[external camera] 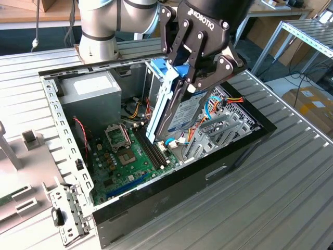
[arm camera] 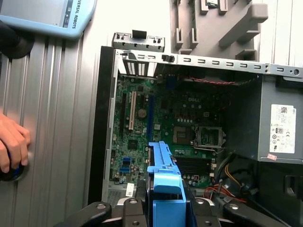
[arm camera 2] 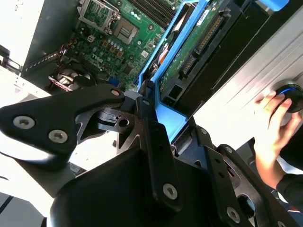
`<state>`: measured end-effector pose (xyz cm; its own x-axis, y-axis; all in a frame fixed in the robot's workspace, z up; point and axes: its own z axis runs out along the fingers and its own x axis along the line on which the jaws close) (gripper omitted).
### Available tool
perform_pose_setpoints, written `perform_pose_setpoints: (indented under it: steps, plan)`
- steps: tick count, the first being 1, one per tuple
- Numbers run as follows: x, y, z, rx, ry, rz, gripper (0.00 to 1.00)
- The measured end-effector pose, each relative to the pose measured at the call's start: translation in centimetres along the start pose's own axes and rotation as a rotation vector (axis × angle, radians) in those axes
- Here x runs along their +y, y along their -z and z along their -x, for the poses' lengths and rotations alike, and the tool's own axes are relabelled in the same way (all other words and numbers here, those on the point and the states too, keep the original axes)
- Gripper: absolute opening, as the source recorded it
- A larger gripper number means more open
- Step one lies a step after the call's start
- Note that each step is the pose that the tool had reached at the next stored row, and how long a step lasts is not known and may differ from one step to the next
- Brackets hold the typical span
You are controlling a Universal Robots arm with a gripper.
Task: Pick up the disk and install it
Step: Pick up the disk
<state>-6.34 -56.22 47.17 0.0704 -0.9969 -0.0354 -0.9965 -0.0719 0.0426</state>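
Observation:
My gripper (external camera: 197, 83) is shut on the upper end of the disk (external camera: 183, 115), a flat silver-black drive with a white and blue label and blue plastic side pieces. It hangs steeply tilted over the open computer case (external camera: 208, 172), its lower end down near the motherboard (external camera: 122, 156). In the second wrist view the disk (arm camera 2: 201, 40) shows its green circuit side between blue rails, with the gripper (arm camera 2: 174, 128) clamped on its end. The first wrist view has a blue side piece of the disk (arm camera: 162, 168) rising from the gripper (arm camera: 165, 210).
A grey power-supply box (external camera: 96, 99) fills the case's far corner. A metal drive cage (external camera: 221, 130) and coloured cables (external camera: 229, 99) lie beside the disk. Removed case parts (external camera: 31, 198) rest at the exterior view's left. A person's hand (arm camera: 12, 144) rests on a round knob on the ribbed table (external camera: 291, 172).

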Motion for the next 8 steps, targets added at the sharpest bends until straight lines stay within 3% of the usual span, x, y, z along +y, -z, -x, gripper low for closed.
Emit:
perform_pose_setpoints:
  steps: [8]
  plan:
    - [-1.02, 0.03, -0.63, 0.0027, -0.003, 0.0000, 0.37]
